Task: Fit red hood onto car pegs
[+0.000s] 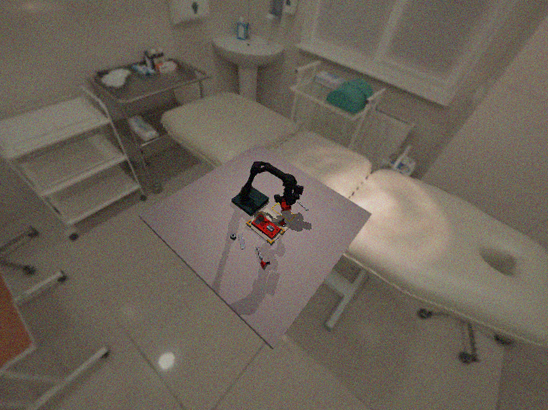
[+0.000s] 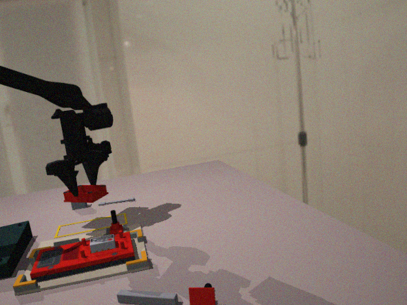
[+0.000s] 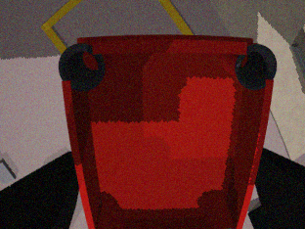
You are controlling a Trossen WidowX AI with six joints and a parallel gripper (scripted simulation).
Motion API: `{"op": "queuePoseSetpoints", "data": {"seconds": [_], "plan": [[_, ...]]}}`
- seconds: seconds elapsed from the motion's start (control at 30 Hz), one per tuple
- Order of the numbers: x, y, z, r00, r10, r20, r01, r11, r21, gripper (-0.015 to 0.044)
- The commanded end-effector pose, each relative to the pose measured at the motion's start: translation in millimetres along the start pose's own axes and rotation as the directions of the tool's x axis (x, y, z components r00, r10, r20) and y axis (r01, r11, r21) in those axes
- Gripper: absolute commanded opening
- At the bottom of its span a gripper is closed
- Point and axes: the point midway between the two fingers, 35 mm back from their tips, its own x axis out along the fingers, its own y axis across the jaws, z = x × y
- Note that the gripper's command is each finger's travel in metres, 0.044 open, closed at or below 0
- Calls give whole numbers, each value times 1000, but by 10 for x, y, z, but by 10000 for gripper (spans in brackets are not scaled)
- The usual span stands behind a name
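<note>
My gripper is shut on the red hood, gripping it by its two long sides. In the wrist view the flat roof fills the frame, with a dark round boss at each of the two far corners. The hood hangs level, a little above the table, behind the jig and apart from it. The red chassis lies in the cream jig with yellow corners. The grey engine block sits on its deck. Short red pegs stand around the block.
A yellow outline rectangle lies on the table behind the jig. A small grey block sits under the hood and a thin rod lies beside it. A grey bar and a red block lie in front. The dark robot base is at left.
</note>
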Motion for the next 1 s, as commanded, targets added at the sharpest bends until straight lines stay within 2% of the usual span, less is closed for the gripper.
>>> {"op": "queuePoseSetpoints", "data": {"seconds": [0.0, 0.37, 0.53, 0.97], "plan": [[135, 7, 21, 1000, -5, 3, 5, 1000, -6, 0], [719, -10, 12, 1000, -6, 3, 6, 1000, -6, 0], [753, -15, 10, 1000, -6, 3, 6, 1000, -6, 0], [729, -16, -3, 1000, -9, -5, 9, 1000, 0, 341]]}}
